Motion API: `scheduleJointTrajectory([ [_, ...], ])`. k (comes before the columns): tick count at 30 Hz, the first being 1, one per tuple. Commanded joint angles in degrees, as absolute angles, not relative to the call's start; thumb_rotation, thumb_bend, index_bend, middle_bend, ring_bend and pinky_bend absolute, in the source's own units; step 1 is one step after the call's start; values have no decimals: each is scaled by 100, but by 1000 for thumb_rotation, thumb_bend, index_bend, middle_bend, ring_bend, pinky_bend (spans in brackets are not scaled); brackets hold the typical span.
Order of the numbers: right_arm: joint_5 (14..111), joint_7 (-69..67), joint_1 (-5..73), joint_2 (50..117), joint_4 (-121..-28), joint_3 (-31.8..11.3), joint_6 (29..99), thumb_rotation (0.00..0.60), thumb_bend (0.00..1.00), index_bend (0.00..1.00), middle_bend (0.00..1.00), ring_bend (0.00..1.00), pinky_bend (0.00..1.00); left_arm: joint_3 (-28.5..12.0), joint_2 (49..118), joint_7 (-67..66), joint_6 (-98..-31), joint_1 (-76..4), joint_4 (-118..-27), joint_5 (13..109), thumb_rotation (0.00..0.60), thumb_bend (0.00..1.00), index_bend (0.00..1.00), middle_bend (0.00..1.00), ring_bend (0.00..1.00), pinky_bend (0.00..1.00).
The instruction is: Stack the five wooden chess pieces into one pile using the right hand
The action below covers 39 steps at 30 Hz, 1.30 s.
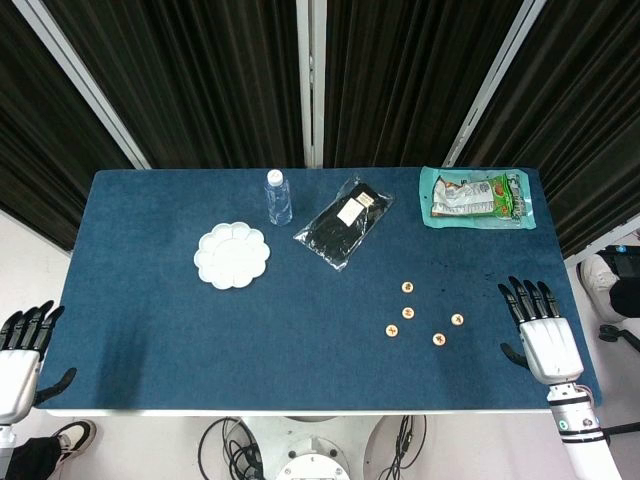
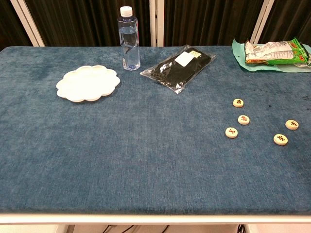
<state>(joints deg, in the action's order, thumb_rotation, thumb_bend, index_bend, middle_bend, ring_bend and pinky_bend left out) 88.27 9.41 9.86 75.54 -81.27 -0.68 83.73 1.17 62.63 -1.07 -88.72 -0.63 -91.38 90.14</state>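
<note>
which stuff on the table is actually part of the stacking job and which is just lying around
Part of the job:
- five wooden chess pieces, lying apart, none stacked
- right hand, resting open at the table's edge

Lying about:
- water bottle
- white palette
- black packet
- green snack bag
- left hand

The head view looks straight down from high above the whole blue surface (image 1: 150, 300), while the chest view sits low and close at its near edge, looking across toward the dark curtains (image 2: 73, 19), and both show that same top.
</note>
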Motion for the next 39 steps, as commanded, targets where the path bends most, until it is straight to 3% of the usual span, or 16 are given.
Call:
scheduleJointTrajectory([
  [1,8838,951,976,7553,-8134,-65,8372,600,77,0,0,0,0,115,6263,-111,-8882,-59,-9141,9021,600,231,36,0,0,0],
  [13,9145,1176,1064,7494,-8353,1,8262,600,87,0,0,0,0,139,6279,-149,-8837,-78,-9177,9067,600,230,36,0,0,0],
  [18,9446,1772,1504,7646,-8685,-33,7751,600,127,0,0,0,0,151,6289,-175,-8838,-74,-9179,9085,600,230,36,0,0,0],
  [23,9319,2522,2060,8051,-8854,-158,6813,600,127,8,0,0,0,162,6264,-166,-8932,-37,-9223,9145,600,230,36,0,0,0],
  [31,8610,3303,2400,8883,-8424,-336,6073,600,142,219,0,0,0,168,6224,-53,-8941,-23,-9195,9143,600,230,36,0,0,0],
  [39,8510,3130,2515,9382,-7916,-324,6054,600,193,286,0,0,0,172,6228,26,-8828,-52,-9150,9079,600,230,36,0,0,0],
])
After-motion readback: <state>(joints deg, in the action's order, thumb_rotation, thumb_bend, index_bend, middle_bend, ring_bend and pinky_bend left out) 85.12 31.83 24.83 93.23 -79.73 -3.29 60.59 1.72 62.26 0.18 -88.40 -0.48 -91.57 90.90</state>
